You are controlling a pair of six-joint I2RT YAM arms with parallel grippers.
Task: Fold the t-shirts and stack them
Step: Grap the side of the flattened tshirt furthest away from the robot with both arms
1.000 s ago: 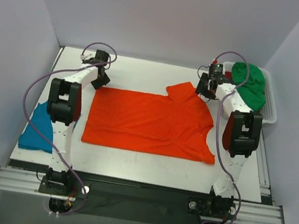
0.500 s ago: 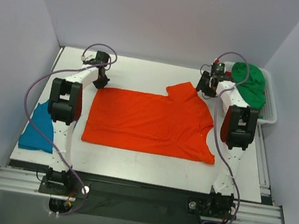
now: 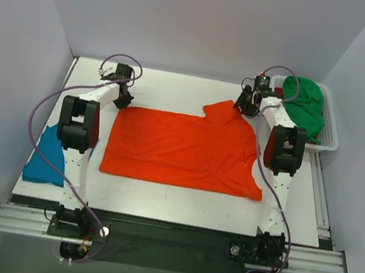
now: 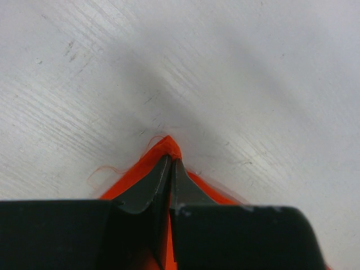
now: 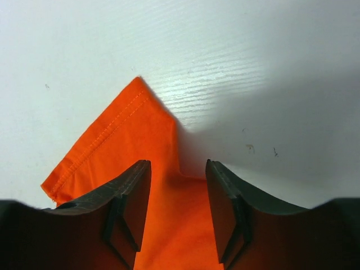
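The bright orange t-shirt [image 3: 184,148] lies spread flat across the middle of the table, one sleeve [image 3: 222,111] pointing to the back. My left gripper [image 3: 123,100] is shut on the shirt's back left corner [image 4: 166,147], down at the table. My right gripper [image 3: 245,107] is open and stands over the back sleeve [image 5: 121,138], its fingers [image 5: 132,185] on either side of the cloth. A teal t-shirt [image 3: 45,156] lies at the table's left edge. A green t-shirt [image 3: 305,103] fills the white basket [image 3: 331,137], with a bit of dark red cloth [image 3: 278,92] beside it.
The white basket stands at the back right corner, close behind my right arm. White walls enclose the table on three sides. A metal rail [image 3: 167,238] runs along the near edge, holding both arm bases.
My right gripper has moved back and slightly left to the orange sleeve. My left gripper has stayed at the back left corner of the shirt.
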